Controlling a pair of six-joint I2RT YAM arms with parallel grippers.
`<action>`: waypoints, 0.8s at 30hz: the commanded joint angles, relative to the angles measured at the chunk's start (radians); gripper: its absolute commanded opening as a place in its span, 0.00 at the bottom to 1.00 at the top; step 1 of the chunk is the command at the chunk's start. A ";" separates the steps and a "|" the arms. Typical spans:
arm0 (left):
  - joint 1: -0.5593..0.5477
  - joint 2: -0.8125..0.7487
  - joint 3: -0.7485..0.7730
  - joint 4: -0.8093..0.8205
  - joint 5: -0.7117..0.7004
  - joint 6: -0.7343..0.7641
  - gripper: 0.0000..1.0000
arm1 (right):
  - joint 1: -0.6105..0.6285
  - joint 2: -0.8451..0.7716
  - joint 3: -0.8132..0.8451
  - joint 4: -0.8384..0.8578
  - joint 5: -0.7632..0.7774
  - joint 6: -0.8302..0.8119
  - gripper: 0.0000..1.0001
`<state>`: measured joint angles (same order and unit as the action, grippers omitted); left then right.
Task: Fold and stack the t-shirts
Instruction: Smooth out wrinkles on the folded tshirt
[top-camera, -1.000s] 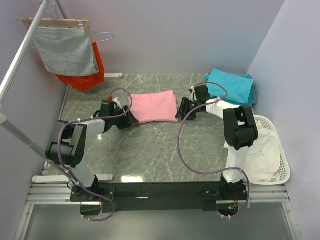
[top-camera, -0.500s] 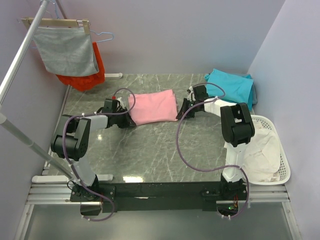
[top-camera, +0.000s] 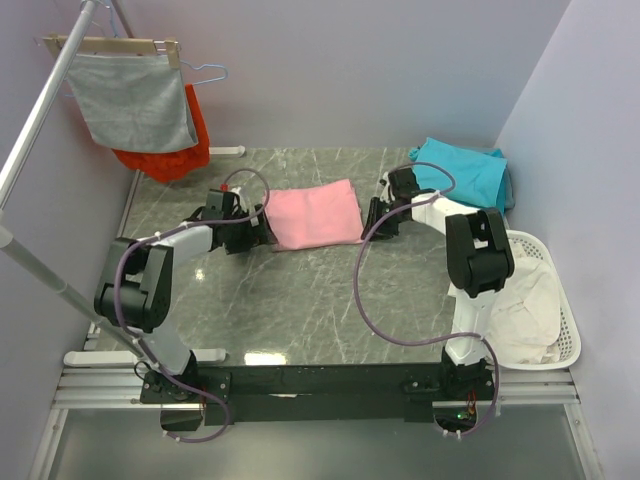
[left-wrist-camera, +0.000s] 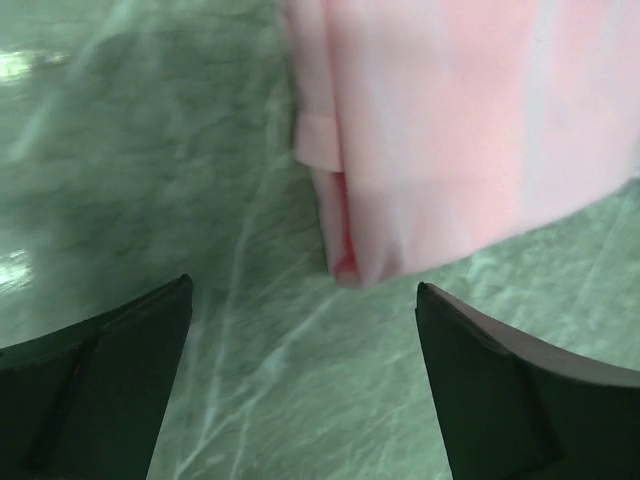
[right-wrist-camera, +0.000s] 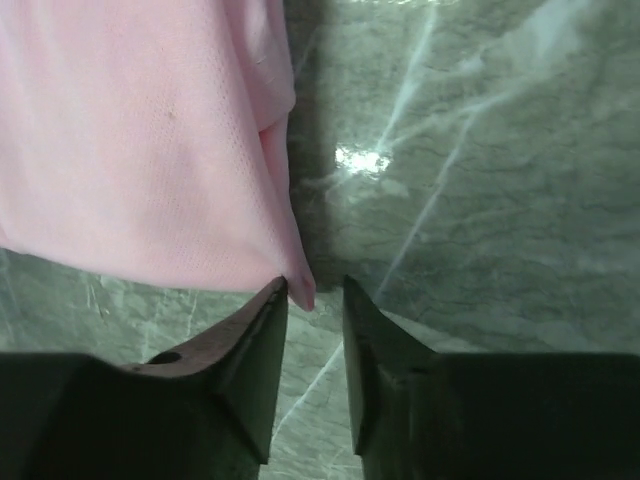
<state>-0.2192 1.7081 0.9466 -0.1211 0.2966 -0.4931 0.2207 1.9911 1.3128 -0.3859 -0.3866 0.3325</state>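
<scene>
**Left arm** (top-camera: 135, 290): rises from its base at the near edge, bends sharply at the elbow, and sends its forearm forward and inward, held low.

**Left gripper** (left-wrist-camera: 302, 300): points toward the middle of the workspace. Jaws are spread wide, and the dark fingers (left-wrist-camera: 100, 380) sit at the two lower corners of the wrist view with nothing between them.

**Right arm** (top-camera: 478, 250): rises from its base, elbow bent, with the pale forearm turned inward to the left.

**Right gripper** (right-wrist-camera: 314, 290): faces the left gripper from the opposite side. Jaws are nearly together with a narrow slit between the tips, and the fingers (right-wrist-camera: 230, 390) are angled down.
</scene>
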 joint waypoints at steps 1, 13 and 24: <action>0.006 -0.054 -0.025 -0.074 -0.111 -0.001 0.99 | -0.007 -0.107 0.028 -0.016 0.080 -0.015 0.41; 0.004 -0.003 0.184 0.090 0.088 -0.053 0.99 | -0.006 -0.016 0.288 -0.001 -0.038 0.025 0.45; -0.016 0.271 0.294 0.293 0.297 -0.151 0.99 | 0.009 0.299 0.516 0.064 -0.271 0.122 0.48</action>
<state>-0.2237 1.9354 1.2373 0.0677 0.5079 -0.6010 0.2203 2.2078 1.7973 -0.3454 -0.5594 0.4118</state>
